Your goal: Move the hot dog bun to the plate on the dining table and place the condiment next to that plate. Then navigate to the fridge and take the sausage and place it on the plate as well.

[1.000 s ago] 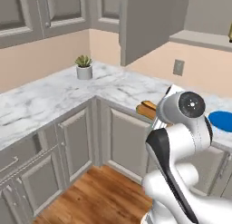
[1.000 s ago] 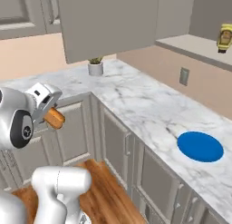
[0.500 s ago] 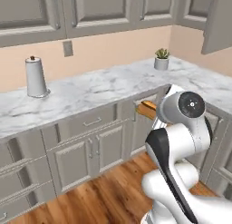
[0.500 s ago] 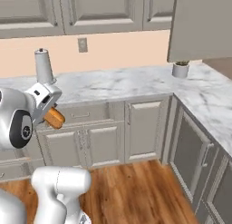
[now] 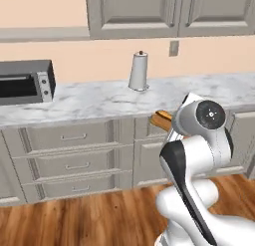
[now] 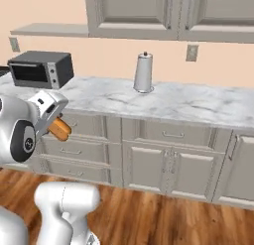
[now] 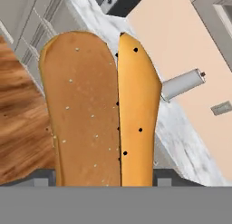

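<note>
tool carrying the hot dog bun past the wall tabletop

the tool (image 6: 55, 121) is gripping the hot dog bun (image 7: 97, 109) at one end, above the wood floor, near the tabletop (image 6: 168, 101) bearing a toaster oven (image 6: 40, 69) and paper towel roll (image 6: 143, 73). the bun is likely light, soft and crushable; a gentle mid-length grip suits it. no legible writing.

Flat, even rendered light; soft, low-resolution edges.

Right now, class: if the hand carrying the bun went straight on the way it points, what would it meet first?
Probably the marble counter near the toaster oven: past the bun in the hand, the hand view looks at it. Depth is unclear.
</note>
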Robot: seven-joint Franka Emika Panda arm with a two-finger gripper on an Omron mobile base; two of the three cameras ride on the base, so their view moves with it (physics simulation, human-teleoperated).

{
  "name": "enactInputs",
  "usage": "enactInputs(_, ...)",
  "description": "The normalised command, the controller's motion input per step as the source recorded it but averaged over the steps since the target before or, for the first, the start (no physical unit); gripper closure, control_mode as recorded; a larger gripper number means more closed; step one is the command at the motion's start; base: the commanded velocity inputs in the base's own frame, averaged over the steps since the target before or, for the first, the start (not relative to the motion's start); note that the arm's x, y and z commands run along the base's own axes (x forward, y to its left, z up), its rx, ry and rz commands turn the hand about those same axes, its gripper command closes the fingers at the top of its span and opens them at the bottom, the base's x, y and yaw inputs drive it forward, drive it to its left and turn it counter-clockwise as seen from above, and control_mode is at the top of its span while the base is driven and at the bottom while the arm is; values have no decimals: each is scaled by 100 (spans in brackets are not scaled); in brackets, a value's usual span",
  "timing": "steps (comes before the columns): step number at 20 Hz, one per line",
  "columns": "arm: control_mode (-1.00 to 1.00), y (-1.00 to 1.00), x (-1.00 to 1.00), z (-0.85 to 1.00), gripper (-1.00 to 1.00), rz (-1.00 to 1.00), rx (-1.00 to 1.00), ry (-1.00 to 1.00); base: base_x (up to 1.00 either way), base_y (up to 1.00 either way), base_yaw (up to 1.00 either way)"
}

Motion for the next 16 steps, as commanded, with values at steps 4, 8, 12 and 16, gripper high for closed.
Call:
enactInputs(4,100,0,0,0,100,0,0,0,0,61,66)
enactInputs(8,100,0,0,0,100,0,0,0,0,57,66)
enactInputs(12,100,0,0,0,100,0,0,0,0,53,66)
enactInputs(16,100,0,0,0,100,0,0,0,0,49,67)
